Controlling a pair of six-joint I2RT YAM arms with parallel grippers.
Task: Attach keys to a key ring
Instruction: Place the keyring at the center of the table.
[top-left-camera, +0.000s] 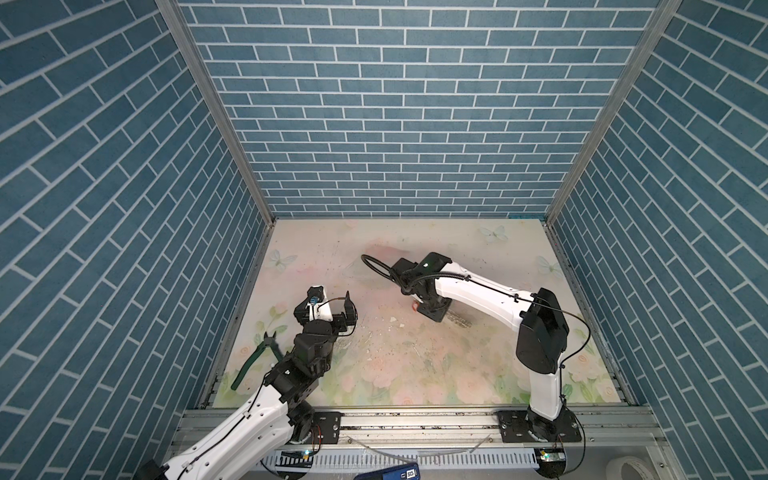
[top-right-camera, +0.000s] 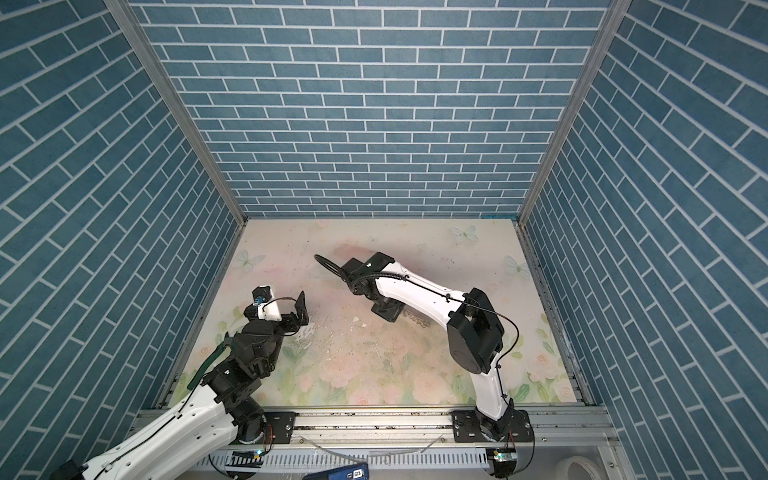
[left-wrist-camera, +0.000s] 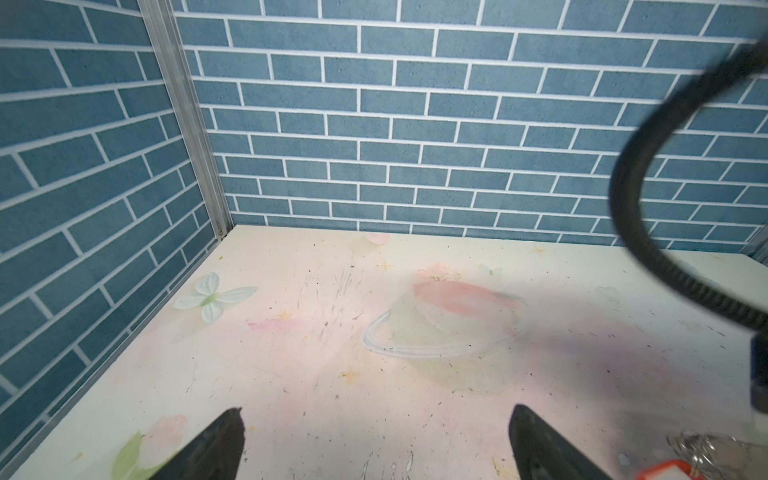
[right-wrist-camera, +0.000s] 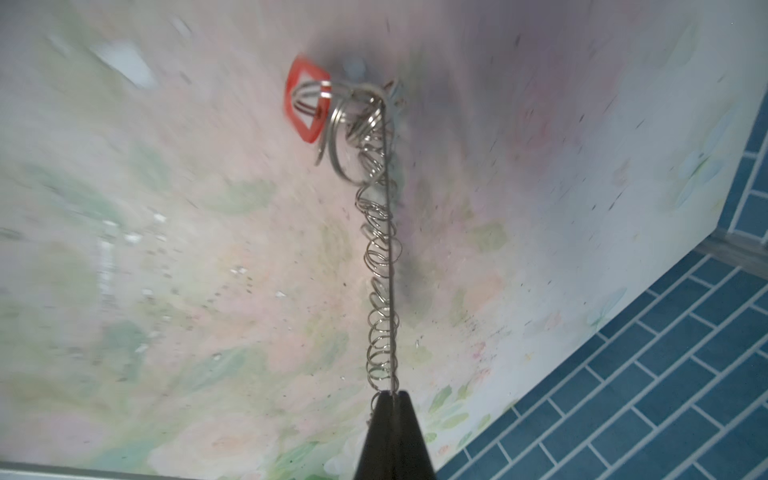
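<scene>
Dark, wire-thin key ring (right-wrist-camera: 389, 266), fringed with silver rings (right-wrist-camera: 380, 332), pinched by right hand (right-wrist-camera: 392, 397); left hand (left-wrist-camera: 376, 411) spread.

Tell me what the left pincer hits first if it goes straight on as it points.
Probably the bare table: nothing lies ahead of the open left pincer. The black cable and the red tag sit off to one side. Depth is unclear, so it might reach the back wall.
</scene>
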